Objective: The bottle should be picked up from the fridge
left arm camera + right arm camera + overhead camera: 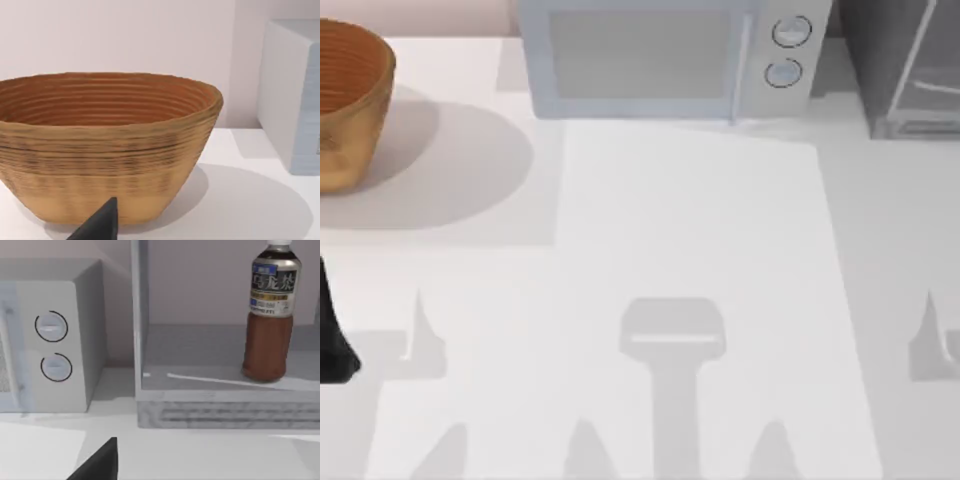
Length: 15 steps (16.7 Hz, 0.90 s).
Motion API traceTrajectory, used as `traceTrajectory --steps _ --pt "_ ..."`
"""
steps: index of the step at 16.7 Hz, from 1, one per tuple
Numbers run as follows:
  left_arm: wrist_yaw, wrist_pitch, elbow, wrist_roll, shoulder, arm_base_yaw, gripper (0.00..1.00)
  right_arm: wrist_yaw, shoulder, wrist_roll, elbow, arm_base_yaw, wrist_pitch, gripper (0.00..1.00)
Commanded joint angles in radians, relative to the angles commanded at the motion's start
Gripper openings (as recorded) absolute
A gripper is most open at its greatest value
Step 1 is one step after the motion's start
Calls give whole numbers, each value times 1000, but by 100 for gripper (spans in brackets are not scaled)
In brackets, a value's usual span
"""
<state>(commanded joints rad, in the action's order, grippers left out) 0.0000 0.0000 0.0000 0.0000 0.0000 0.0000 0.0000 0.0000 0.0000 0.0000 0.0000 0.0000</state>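
Observation:
The bottle point(270, 325) stands upright inside the fridge point(210, 407), on its grey floor; it has a dark label band and a reddish-brown lower body. In the top view the fridge point(905, 70) is at the back right corner of the table. A dark part of my right gripper point(100, 462) shows low in the right wrist view, well short of the fridge and apart from the bottle. My left arm point(332, 335) is parked at the table's left edge, and a dark part of its gripper point(100, 225) points at a basket.
A woven brown basket point(350, 100) sits at the back left. A pale bluish-white microwave point(660, 60) with two round knobs stands at the back middle, just left of the fridge. The table's middle is white and bare.

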Motion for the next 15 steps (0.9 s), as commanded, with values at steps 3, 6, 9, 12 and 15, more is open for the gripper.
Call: traceTrajectory --steps 3,6,9,12,15 --pt "0 0 0 0 0 0 100 -5 11 0 2 -5 11 100" --pt "0 0 0 0 0 0 100 -42 107 -2 22 -43 107 100" --pt "0 0 0 0 0 0 100 -106 298 -4 49 -110 296 100" --pt "0 0 0 0 0 0 100 -185 580 -2 74 -194 557 100" --pt "0 0 0 0 0 0 100 -270 923 3 94 -284 839 100"
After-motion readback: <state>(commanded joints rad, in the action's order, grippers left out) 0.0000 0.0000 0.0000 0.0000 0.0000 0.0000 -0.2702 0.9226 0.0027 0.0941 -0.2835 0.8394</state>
